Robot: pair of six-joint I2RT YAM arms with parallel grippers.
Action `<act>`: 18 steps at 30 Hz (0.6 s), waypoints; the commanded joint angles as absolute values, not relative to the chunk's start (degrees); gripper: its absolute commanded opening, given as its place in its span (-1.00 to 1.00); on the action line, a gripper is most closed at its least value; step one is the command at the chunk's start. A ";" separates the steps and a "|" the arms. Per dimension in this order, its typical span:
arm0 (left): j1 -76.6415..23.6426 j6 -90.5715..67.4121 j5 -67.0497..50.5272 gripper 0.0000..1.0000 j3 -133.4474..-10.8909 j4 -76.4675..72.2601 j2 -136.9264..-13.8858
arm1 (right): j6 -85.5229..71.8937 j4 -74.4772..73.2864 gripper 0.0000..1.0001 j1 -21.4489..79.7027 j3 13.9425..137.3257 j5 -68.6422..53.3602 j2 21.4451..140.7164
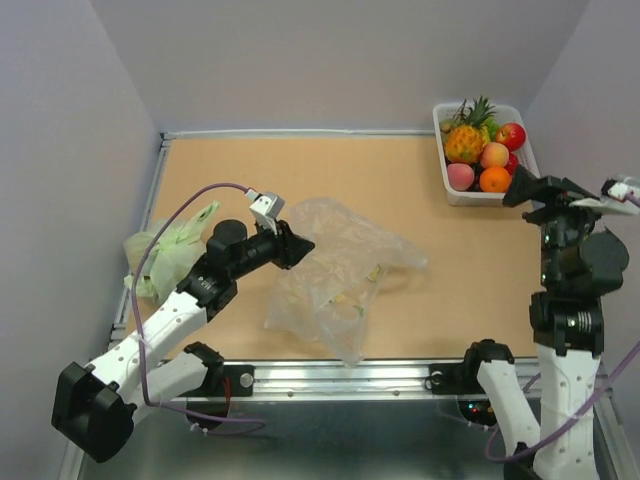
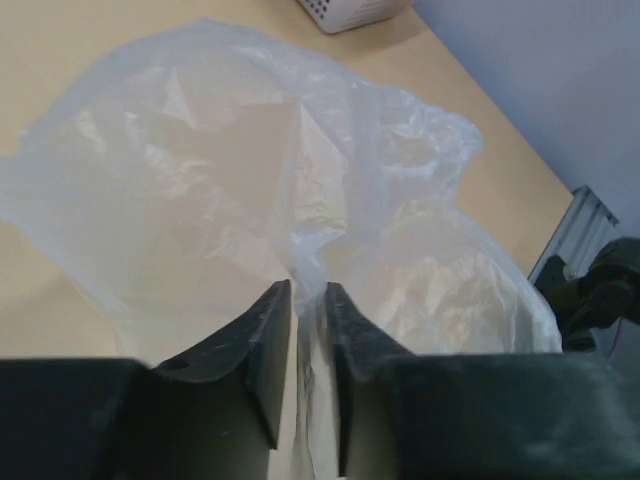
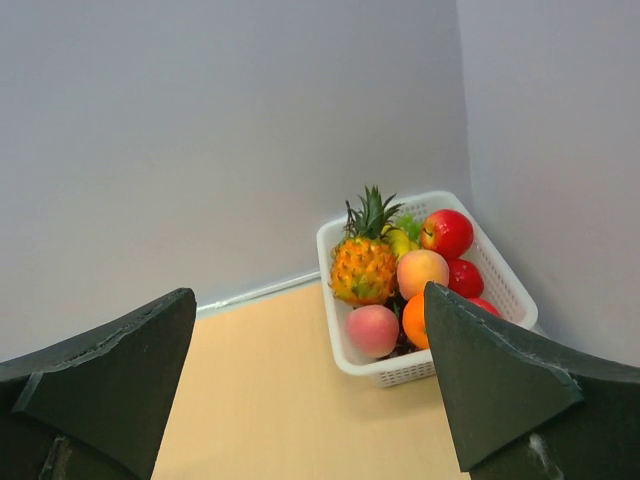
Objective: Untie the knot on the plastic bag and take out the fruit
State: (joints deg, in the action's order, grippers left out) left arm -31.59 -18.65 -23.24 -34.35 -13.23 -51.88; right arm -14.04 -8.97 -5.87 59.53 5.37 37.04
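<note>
The clear plastic bag [image 1: 345,270] lies flat and crumpled mid-table; no knot shows on it. My left gripper [image 1: 298,246] is at the bag's left edge, opening around a fold of its film, as the left wrist view shows [image 2: 308,300] with the bag [image 2: 230,170] spread beyond it. The fruit sits in a white basket [image 1: 468,198] at the far right: pineapple [image 1: 463,143], peach [image 1: 460,176], orange [image 1: 494,180], red fruit [image 1: 511,135]. My right gripper [image 1: 530,190] is open and empty, raised just in front of the basket [image 3: 400,372], facing the pineapple [image 3: 364,268].
A pale green bag [image 1: 170,255] lies at the table's left edge beside my left arm. Grey walls close in the back and both sides. A metal rail runs along the near edge [image 1: 340,375].
</note>
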 commanded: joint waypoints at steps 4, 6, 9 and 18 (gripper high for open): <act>-31.82 -23.19 -7.75 0.30 -36.91 -8.98 -47.91 | -8.71 -18.97 1.00 -4.67 56.24 4.64 22.07; -31.82 -24.60 -4.94 0.57 -37.96 -5.46 -46.15 | -8.96 -23.45 1.00 -2.82 58.44 6.41 20.48; -31.82 -26.80 1.47 0.78 -39.81 -0.89 -42.81 | -8.09 -26.71 1.00 -0.09 59.68 6.94 18.46; -31.90 -26.02 29.23 0.95 -57.37 22.92 -31.12 | -8.79 -34.45 1.00 5.62 63.71 11.69 12.92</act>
State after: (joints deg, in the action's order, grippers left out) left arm -31.79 -27.07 13.98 -49.71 13.28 -35.83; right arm -9.52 -31.38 4.25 59.88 8.84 15.42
